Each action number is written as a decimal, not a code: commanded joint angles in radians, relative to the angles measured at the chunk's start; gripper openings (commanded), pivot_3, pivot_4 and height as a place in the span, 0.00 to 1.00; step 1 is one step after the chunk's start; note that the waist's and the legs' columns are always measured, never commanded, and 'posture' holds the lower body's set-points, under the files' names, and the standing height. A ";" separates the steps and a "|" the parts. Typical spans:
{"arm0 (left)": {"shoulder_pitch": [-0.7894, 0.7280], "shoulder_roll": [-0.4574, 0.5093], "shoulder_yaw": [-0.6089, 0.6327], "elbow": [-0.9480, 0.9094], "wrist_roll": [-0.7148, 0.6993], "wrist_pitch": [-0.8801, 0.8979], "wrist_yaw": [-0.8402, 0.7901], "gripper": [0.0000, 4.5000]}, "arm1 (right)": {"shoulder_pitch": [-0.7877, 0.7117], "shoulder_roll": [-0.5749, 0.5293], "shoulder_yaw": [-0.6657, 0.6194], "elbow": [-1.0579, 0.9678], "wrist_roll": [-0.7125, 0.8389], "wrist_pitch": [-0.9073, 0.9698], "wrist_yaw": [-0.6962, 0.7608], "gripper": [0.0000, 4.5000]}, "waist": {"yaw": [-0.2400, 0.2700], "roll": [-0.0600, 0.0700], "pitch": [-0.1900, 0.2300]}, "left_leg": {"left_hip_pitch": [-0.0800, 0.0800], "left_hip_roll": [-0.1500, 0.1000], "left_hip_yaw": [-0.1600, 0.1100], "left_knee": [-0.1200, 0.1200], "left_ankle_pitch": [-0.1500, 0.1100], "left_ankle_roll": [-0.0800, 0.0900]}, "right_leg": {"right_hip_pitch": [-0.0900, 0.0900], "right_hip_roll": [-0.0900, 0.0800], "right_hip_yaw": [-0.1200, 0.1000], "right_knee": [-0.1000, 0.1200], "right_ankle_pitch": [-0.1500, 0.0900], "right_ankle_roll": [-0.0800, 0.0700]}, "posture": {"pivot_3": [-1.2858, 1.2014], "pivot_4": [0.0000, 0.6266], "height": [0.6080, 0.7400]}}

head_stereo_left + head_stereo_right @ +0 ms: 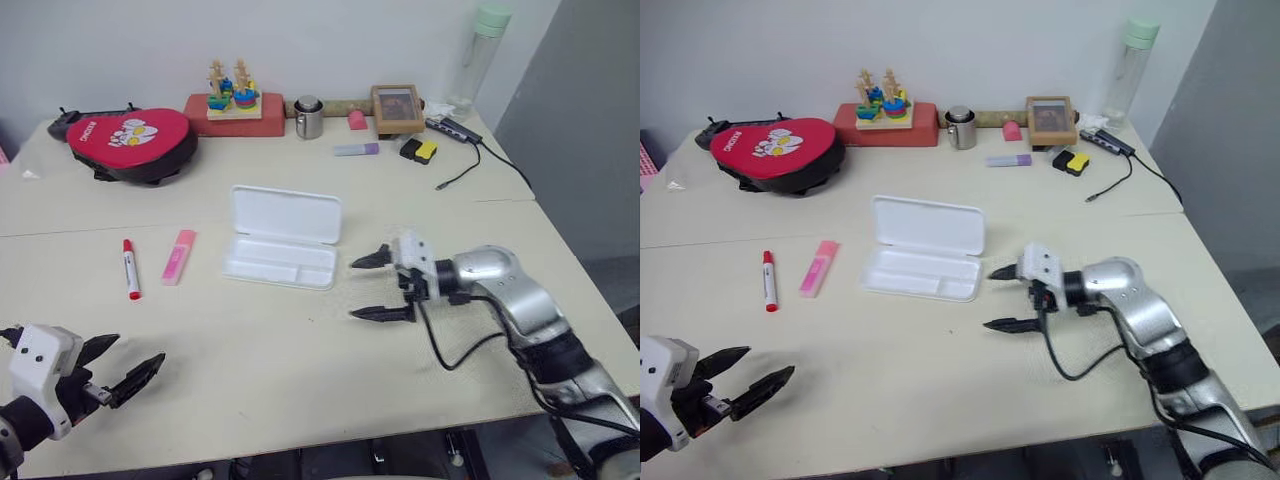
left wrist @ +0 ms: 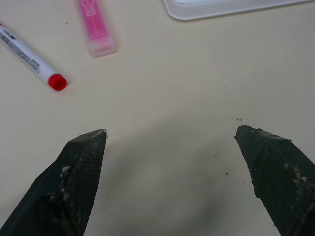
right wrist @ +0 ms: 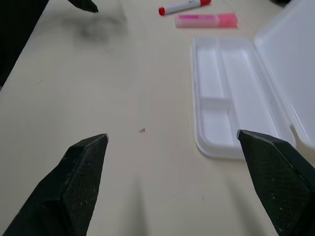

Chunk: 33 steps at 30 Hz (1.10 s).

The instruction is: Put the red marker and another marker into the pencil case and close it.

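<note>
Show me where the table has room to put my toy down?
Bare table spreads in front of the pencil case, between the left gripper and right gripper. The back edge is crowded: red bag, stacking toy, metal cup, picture frame.

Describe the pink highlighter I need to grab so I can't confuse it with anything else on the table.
Find the open white pencil case in the middle of the table. To its left, toward the robot's left arm, two pens lie side by side. The pink highlighter is the nearer to the case: short, flat, all pink, unlike the slim white red marker beyond it.
</note>
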<state>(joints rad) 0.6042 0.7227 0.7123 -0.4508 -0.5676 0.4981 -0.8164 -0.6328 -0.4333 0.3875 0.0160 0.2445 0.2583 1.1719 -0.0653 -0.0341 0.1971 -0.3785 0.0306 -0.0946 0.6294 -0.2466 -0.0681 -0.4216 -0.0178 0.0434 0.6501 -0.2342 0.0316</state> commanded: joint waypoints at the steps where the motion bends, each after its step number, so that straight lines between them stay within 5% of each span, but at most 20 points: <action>1: 0.011 -0.010 0.009 -0.072 -0.003 0.016 0.019 1.00 | -0.039 0.051 0.038 0.074 -0.055 -0.074 0.003 0.98 | 0.004 0.000 0.000 | 0.000 0.000 0.000 0.000 0.000 0.000 | 0.000 0.000 0.000 0.000 0.000 0.000 | 0.52 0.24 1.00; 17: 0.045 -0.024 0.028 -0.134 0.000 0.036 0.020 1.00 | -0.137 0.151 0.055 0.383 -0.192 -0.202 0.002 0.98 | 0.008 0.000 0.000 | 0.000 0.000 0.000 0.000 0.000 0.000 | 0.000 0.000 0.000 0.000 0.001 0.001 | 0.52 0.24 1.00; 27: 0.053 -0.026 0.032 -0.150 0.003 0.036 0.026 1.00 | -0.137 0.138 0.090 0.409 -0.250 -0.170 0.032 0.98 | 0.008 0.000 0.000 | 0.000 0.000 0.000 0.000 0.000 0.000 | 0.001 0.000 0.000 0.000 0.001 0.000 | 0.52 0.24 1.00; 33: 0.044 -0.032 0.014 -0.153 0.010 0.034 0.040 1.00 | -0.140 0.112 0.120 0.374 -0.301 -0.147 0.059 0.69 | 0.009 0.000 0.000 | 0.001 0.000 0.000 0.000 0.000 0.000 | 0.001 0.000 0.000 0.000 0.001 0.001 | 0.52 0.24 1.00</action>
<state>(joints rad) 0.6482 0.6962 0.7113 -0.5807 -0.5647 0.5389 -0.7824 -0.7695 -0.3022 0.4920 0.4061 -0.0320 0.0970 1.2007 -0.0560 -0.0342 0.1970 -0.3781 0.0303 -0.0948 0.6299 -0.2465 -0.0681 -0.4204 -0.0178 0.0435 0.6498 -0.2333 0.0322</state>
